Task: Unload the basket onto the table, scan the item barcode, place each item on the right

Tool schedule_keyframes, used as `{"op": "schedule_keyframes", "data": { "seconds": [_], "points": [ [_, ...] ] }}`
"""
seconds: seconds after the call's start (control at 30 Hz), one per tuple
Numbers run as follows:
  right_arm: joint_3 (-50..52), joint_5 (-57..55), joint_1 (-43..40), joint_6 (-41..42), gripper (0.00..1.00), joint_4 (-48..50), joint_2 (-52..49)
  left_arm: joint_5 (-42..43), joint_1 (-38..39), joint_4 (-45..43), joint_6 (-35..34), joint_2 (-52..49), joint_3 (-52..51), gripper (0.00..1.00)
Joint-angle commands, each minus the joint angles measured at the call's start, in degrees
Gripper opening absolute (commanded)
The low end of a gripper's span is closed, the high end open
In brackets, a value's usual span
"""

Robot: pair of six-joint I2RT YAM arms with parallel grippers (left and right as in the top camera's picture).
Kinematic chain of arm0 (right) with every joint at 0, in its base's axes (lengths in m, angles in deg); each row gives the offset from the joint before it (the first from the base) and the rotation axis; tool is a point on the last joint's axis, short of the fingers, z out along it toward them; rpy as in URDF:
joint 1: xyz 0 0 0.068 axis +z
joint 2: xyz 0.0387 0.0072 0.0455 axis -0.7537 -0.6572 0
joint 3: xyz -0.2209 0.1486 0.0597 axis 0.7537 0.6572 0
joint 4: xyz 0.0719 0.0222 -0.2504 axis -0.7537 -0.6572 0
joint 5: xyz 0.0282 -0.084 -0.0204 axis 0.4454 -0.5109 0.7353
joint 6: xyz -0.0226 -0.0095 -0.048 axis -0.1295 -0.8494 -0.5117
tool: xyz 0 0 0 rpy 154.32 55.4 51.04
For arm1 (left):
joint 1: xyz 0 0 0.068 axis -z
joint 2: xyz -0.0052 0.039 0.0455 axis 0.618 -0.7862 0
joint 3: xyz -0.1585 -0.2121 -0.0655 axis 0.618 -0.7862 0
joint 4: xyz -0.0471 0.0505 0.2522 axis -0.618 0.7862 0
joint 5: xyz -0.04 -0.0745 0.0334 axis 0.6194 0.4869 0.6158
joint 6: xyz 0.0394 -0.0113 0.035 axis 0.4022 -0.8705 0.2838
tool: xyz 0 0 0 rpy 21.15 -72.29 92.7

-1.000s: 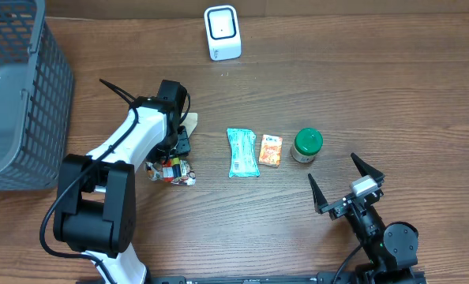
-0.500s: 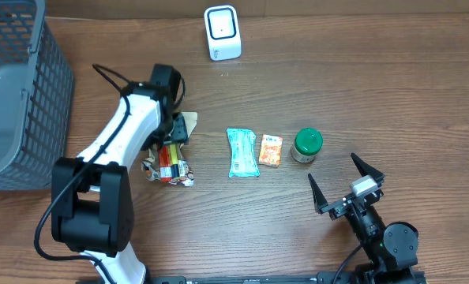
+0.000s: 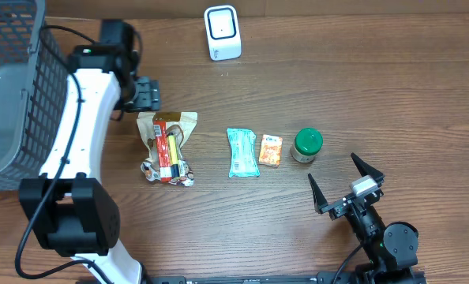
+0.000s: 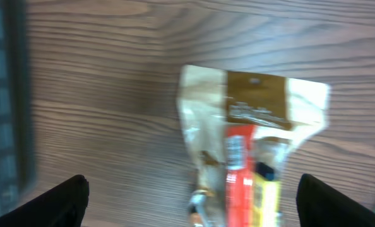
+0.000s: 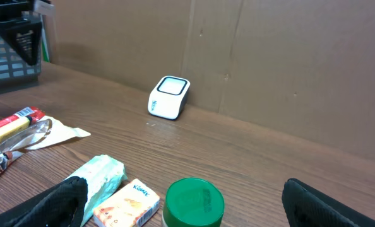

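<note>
The white barcode scanner stands at the back of the table, also in the right wrist view. A crinkled snack bag with a red and yellow pack in it lies flat on the wood, blurred in the left wrist view. My left gripper hovers open above the bag's far end, its jaws wide apart and holding nothing. Low at the front right, my right gripper stands open and empty, facing the row of items.
A teal packet, an orange tissue box and a green-lidded jar lie in a row mid-table. A grey wire basket stands at the left edge, close behind the left arm.
The left gripper has opened, let go of the snack bag and pulled away toward the back left. The bag now lies spread flat. The right arm has not moved.
</note>
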Motion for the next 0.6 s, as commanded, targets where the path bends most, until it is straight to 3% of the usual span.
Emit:
{"op": "schedule_keyframes", "data": {
  "seconds": [0.0,0.1,0.57],
  "points": [
    [0.6,-0.5,-0.2,-0.2,1.00,0.3,0.6,0.8,-4.8,0.3,5.5,1.1,1.2,0.91],
    [0.6,-0.5,-0.2,-0.2,1.00,0.3,0.6,2.1,-8.0,-0.3,5.5,1.1,1.2,1.00],
    [0.6,-0.5,-0.2,-0.2,1.00,0.3,0.6,5.0,-12.2,-1.0,5.3,1.1,1.2,1.00]
  ]
}}
